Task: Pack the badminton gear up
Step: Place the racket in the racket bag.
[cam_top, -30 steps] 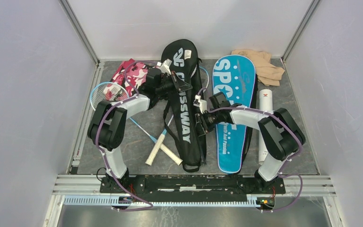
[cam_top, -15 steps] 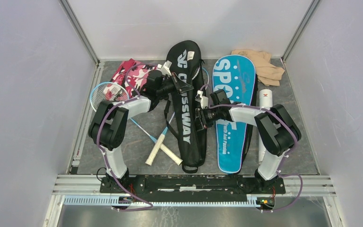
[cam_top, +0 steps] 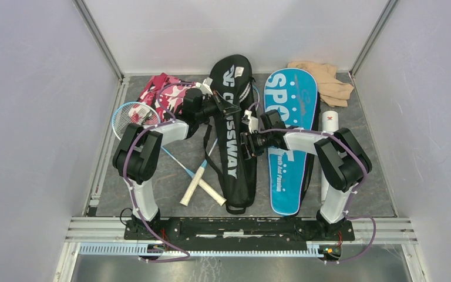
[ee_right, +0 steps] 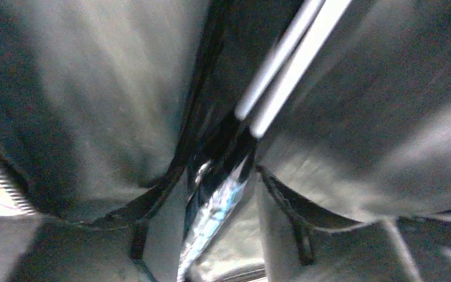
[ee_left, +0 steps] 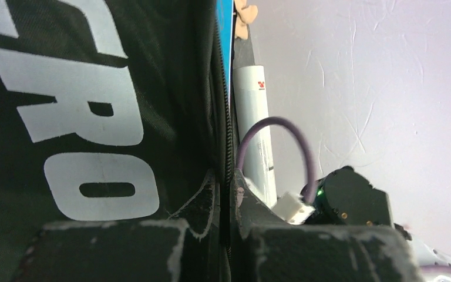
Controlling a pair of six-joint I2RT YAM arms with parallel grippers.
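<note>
The black "CROSSWAY" cover [cam_top: 233,164], laid mid-surface [cam_top: 170,176] beside the blue "SPORT" cover [cam_top: 290,106], is clamped at its zipped edge by the closed left tool [ee_left: 225,200], while the right tool [cam_top: 245,145] is partly open, though whether it is opening or closing cannot be told

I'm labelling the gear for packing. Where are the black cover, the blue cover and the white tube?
black cover [cam_top: 239,181]: overhead view, lower half.
blue cover [cam_top: 290,94]: overhead view, wide far end.
white tube [cam_top: 329,123]: overhead view, far end.
</note>
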